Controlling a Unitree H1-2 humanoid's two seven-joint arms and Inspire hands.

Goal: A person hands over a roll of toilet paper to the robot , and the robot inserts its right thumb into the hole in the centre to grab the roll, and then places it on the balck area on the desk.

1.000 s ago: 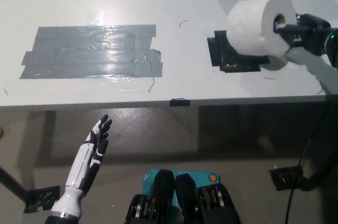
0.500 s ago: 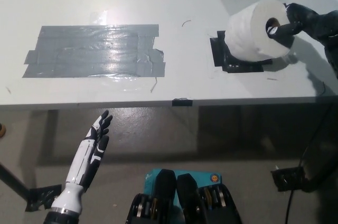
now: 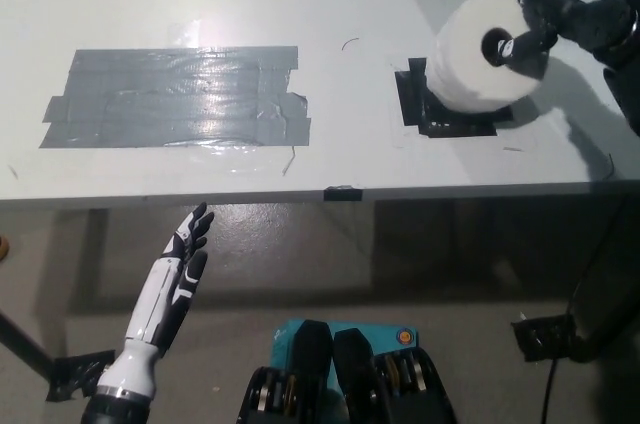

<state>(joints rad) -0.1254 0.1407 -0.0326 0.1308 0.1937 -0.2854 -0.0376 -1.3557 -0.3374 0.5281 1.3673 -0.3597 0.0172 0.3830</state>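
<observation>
While the right hand grips the roll with its thumb pushed into the core hole and the other fingers curled over the top rim, the roll sits just to the hand's inner side, toward the middle of the desk, directly over the black patch. Roll is tilted: hole faces up and toward the hand, so its long axis leans rather than standing straight. Its lower edge looks to be touching or almost touching the patch, can't tell which. Patch is partly hidden under the roll, with its near and left edges showing below the hand. Judgement: placing step is nearly done; what's left is tipping the axis upright or settling the roll flat, then sliding the thumb out along the hole's axis so the roll isn't dragged off the patch. Right hand is the only one near; left hand rests well apart, below the desk edge on the far side from the roll, fingers spread and empty. A grey tape area lies far from the right hand, not involved.
</observation>
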